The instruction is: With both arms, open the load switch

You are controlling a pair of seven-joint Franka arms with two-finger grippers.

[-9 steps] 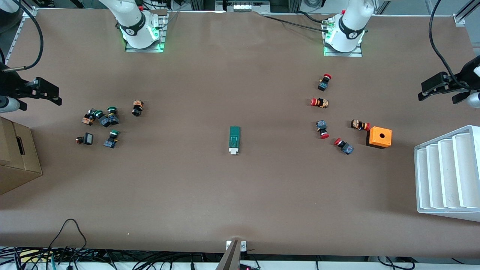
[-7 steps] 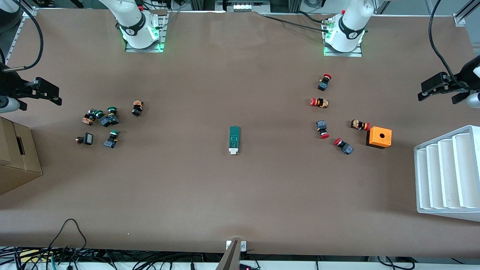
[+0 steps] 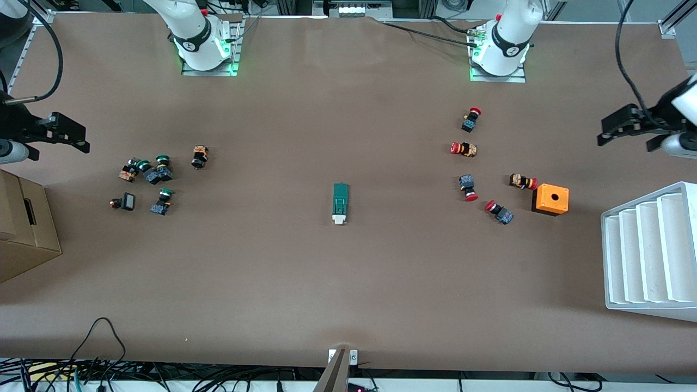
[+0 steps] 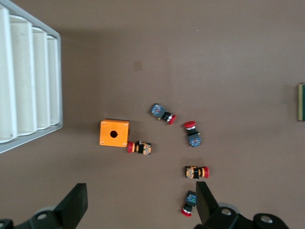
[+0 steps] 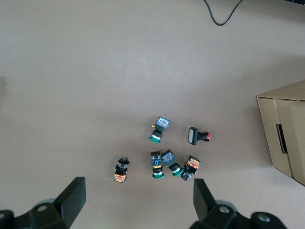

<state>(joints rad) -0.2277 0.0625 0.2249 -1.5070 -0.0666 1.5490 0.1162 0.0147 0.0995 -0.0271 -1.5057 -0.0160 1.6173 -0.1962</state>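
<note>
The load switch (image 3: 340,203), a narrow dark-green block with a white end piece, lies flat in the middle of the table, with nothing touching it. Only its edge (image 4: 301,102) shows in the left wrist view. My left gripper (image 3: 626,142) hangs open over the table at the left arm's end, with bare table between its fingers (image 4: 141,191). My right gripper (image 3: 60,151) hangs open over the table at the right arm's end, with nothing in it (image 5: 138,188). Both are well away from the switch.
An orange cube with a hole (image 3: 551,199) and several red-capped buttons (image 3: 465,148) lie toward the left arm's end, beside a white slotted rack (image 3: 650,250). Several green-capped buttons (image 3: 152,173) and a cardboard box (image 3: 24,228) are at the right arm's end.
My left gripper has shifted slightly toward the table's middle. The right gripper and the load switch have not moved.
</note>
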